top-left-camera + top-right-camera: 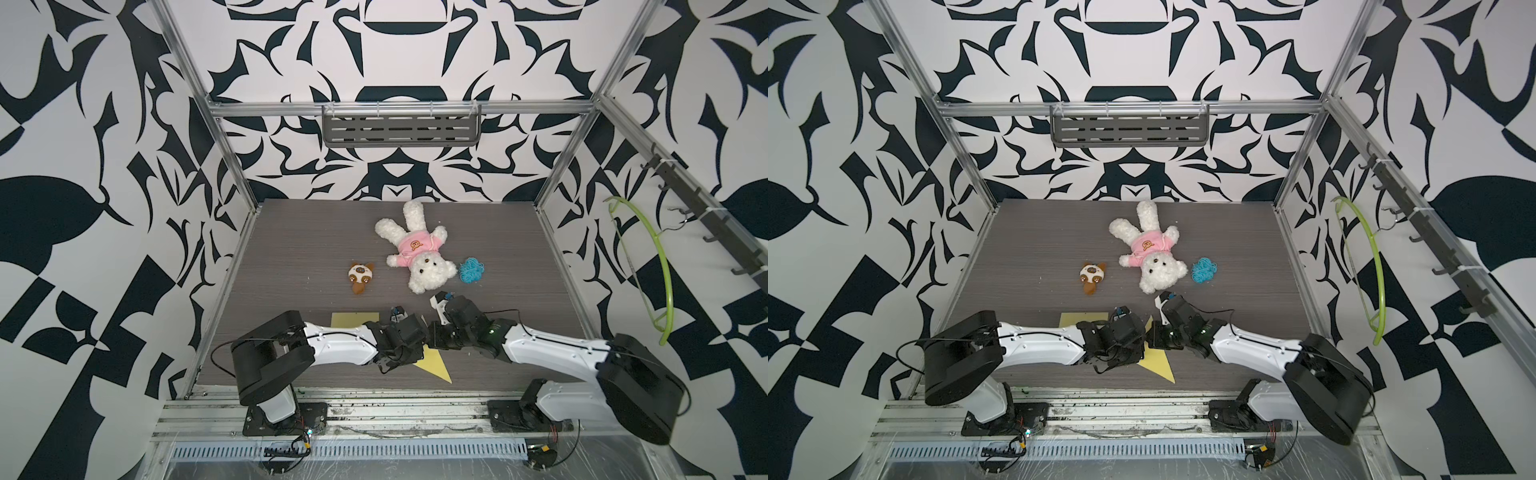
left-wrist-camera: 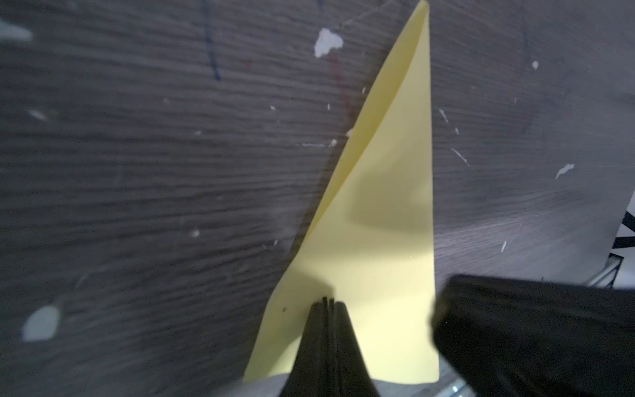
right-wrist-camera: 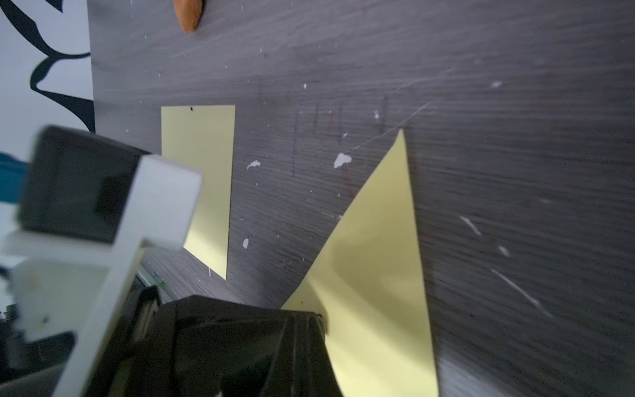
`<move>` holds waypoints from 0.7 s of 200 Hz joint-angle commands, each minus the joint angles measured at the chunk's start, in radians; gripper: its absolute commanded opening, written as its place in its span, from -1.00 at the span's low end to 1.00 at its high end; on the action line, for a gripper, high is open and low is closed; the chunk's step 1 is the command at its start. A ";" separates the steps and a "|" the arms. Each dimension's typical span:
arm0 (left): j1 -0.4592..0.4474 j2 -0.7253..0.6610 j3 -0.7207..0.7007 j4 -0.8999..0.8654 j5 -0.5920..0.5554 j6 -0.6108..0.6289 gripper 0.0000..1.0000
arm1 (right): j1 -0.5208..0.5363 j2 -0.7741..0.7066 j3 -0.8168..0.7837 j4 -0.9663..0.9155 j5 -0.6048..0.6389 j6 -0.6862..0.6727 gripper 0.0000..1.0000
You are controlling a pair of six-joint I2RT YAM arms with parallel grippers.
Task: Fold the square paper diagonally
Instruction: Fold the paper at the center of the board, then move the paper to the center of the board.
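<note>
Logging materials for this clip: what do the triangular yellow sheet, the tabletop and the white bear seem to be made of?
Yellow sheet: thin matte paper, it seems; it bends softly and shows two layers meeting at an edge.
Tabletop: probably dark grey wood-grain laminate; fine streaks, pale chips.
White bear: plush fabric, fluffy curly pile, pink cloth shirt.

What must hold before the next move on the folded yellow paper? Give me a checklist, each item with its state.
1. Left fingers shut, tips on the folded paper: ok.
2. Right fingers shut beside it; whether they pinch the paper: cannot tell.
3. Fold lying flat: not ok, the upper layer bows up off the table.
4. Corners matched: cannot tell, the arms hide part.
5. Spare yellow sheet flat, apart from the fold: ok.
6. Teddy bear clear of the paper: ok.
</note>
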 commanded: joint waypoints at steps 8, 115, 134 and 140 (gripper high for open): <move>-0.016 0.065 -0.084 -0.171 0.027 0.017 -1.00 | -0.005 0.078 0.032 0.164 -0.087 0.001 -1.00; -0.018 -0.016 -0.108 -0.133 0.007 0.023 -1.00 | -0.004 0.200 -0.046 0.178 -0.007 0.011 -1.00; -0.017 -0.047 -0.116 -0.128 -0.004 0.021 -0.98 | -0.004 0.200 -0.059 0.176 0.007 0.012 -1.00; -0.018 -0.058 -0.117 -0.131 -0.011 0.021 -0.96 | -0.005 0.199 -0.062 0.173 0.009 0.013 -1.00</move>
